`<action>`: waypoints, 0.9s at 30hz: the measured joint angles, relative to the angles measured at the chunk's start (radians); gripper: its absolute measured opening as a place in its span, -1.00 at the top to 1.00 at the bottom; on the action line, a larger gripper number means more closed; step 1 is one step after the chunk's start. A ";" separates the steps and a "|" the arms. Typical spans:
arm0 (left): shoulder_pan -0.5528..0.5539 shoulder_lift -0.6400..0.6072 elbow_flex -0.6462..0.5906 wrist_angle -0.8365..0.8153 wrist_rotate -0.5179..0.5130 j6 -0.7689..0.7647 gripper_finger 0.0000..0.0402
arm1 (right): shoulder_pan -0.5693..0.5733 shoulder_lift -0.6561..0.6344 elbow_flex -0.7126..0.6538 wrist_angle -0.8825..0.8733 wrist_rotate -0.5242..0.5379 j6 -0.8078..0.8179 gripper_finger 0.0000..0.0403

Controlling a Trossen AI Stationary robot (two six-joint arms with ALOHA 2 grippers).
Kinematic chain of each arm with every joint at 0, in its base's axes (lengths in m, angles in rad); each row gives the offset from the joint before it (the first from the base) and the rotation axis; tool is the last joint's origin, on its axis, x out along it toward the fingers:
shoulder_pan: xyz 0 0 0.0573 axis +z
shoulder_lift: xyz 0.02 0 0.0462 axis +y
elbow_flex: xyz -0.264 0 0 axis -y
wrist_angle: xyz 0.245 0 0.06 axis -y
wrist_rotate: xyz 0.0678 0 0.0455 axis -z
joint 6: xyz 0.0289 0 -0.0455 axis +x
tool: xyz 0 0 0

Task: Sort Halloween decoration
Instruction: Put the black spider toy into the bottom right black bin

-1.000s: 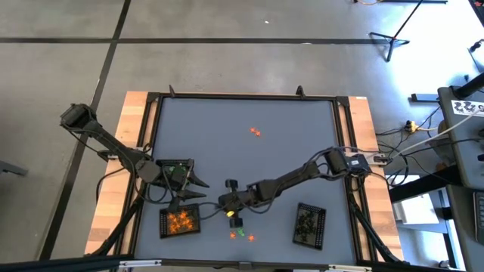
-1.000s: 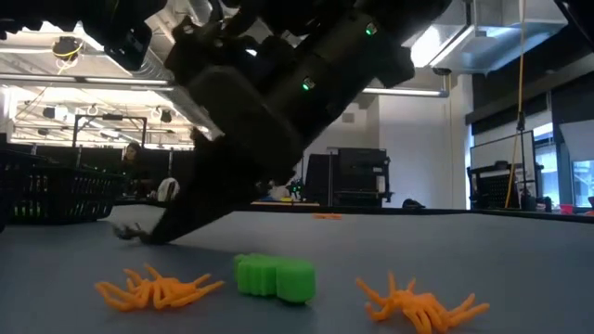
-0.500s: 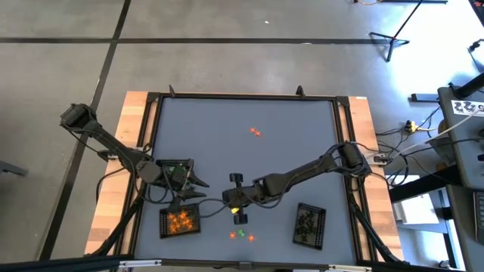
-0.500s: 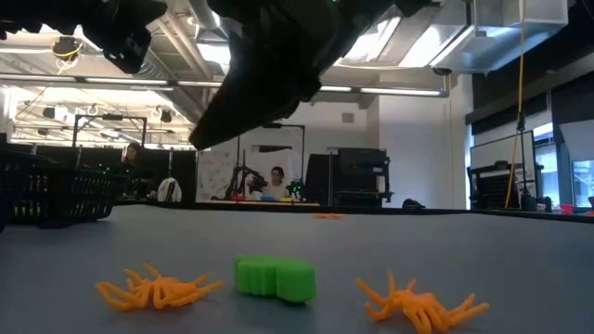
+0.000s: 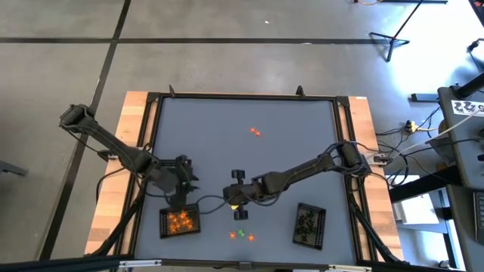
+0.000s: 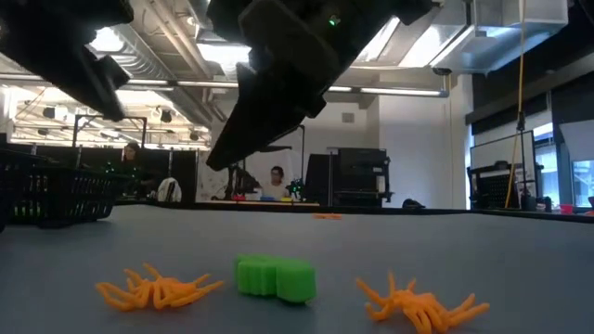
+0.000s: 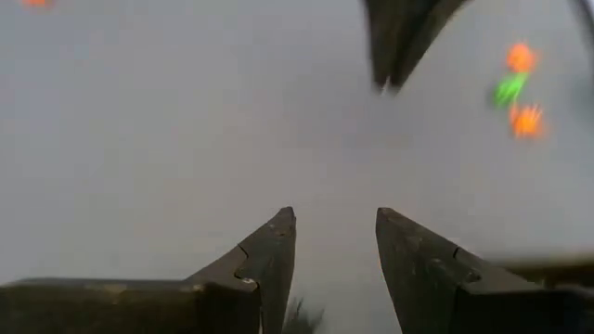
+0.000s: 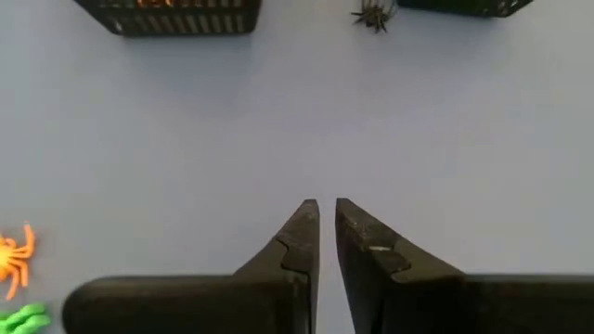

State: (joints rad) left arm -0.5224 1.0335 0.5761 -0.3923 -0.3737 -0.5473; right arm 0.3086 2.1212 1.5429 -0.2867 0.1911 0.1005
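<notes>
Decorations: two orange spiders [image 6: 156, 289] and a green piece [image 6: 275, 277] lie near the table's [image 5: 287, 159] front edge, with more orange ones in the front-left tray [image 5: 180, 221].
Right pincer [image 5: 234, 198]: raised just behind the green piece, arm stretched low from the right edge, fingers barely parted, holding nothing.
Left pincer [image 5: 181, 181]: just behind the tray, fingers spread, empty.

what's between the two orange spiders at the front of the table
A green trinket lies between the left orange spider and the right orange spider, apart from both. The low view shows it best; the high view confirms it.
</notes>
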 joint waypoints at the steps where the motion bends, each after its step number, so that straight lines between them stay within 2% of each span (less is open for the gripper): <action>1: 0.000 0.007 0.031 -0.074 0.015 -0.001 0.28 | 0.000 -0.001 0.000 -0.004 0.000 0.000 0.81; 6: 0.021 0.096 0.114 -0.264 0.147 -0.001 0.28 | 0.017 -0.017 0.000 -0.015 0.013 -0.002 0.81; 12: 0.057 0.232 0.128 -0.290 0.265 0.057 0.28 | 0.076 -0.097 0.000 -0.026 0.087 -0.026 0.80; 19: 0.091 0.330 0.128 -0.290 0.287 0.177 0.28 | 0.132 -0.161 0.000 -0.080 0.206 -0.034 0.80; 27: 0.097 0.342 0.190 -0.320 0.258 0.246 0.28 | 0.159 -0.200 0.001 -0.116 0.285 -0.025 0.80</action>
State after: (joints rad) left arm -0.4252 1.3754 0.7663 -0.7118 -0.1157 -0.3015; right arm 0.4674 1.9209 1.5436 -0.4026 0.4763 0.0750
